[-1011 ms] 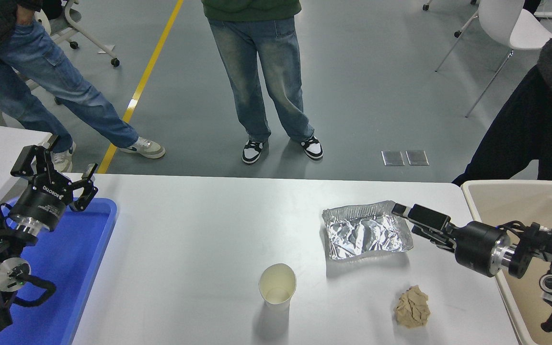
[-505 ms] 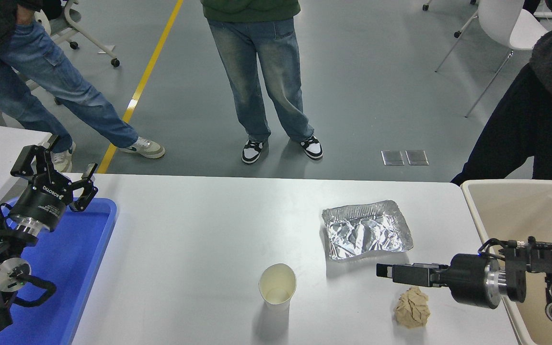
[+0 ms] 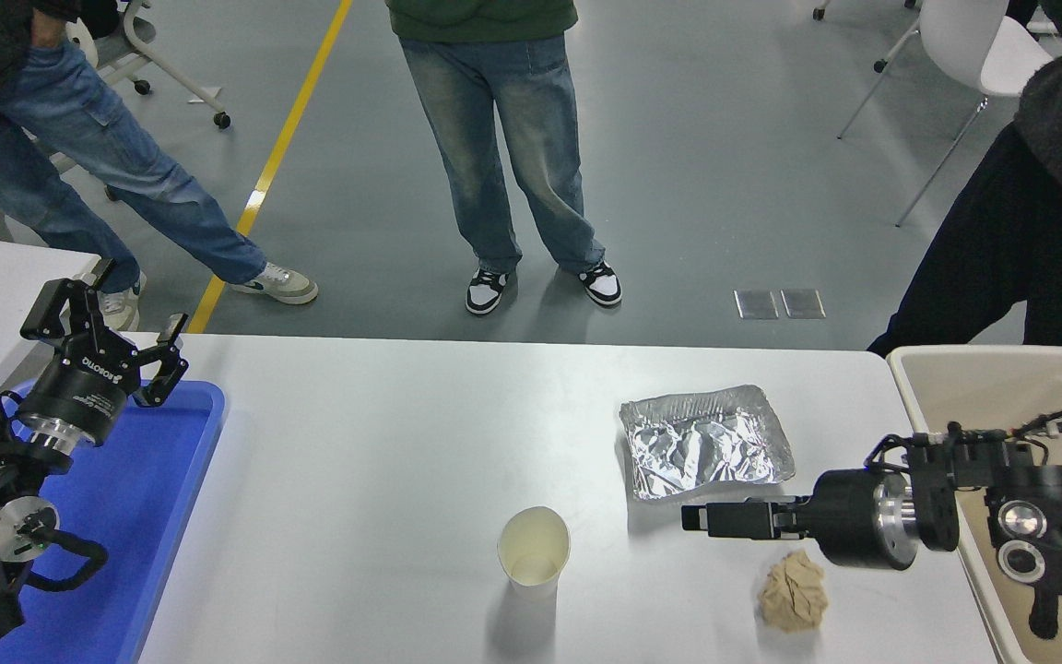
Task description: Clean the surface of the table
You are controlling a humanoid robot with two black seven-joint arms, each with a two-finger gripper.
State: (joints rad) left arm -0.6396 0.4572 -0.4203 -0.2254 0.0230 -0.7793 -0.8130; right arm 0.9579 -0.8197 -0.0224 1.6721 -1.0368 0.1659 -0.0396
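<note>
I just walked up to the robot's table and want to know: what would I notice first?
Probably the shiny crumpled foil tray on the right part of the white table, with the right gripper stretched out just in front of it. Nearer the camera stand an empty paper cup and a crumpled brown paper ball.

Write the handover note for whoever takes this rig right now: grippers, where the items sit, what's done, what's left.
Left gripper: parked over the blue tray at the lower left, fingers open, empty.
Right gripper: extended over the table surface, pointing left, between the foil tray and the crumpled brown paper; holding nothing visible, open or shut unclear.
On the table: foil tray right of center, paper cup upright near the front edge, brown paper at the front right.
Beige bin stands at the table's right end.
Done: nothing cleared that shows.
Left: remove all three items.
</note>
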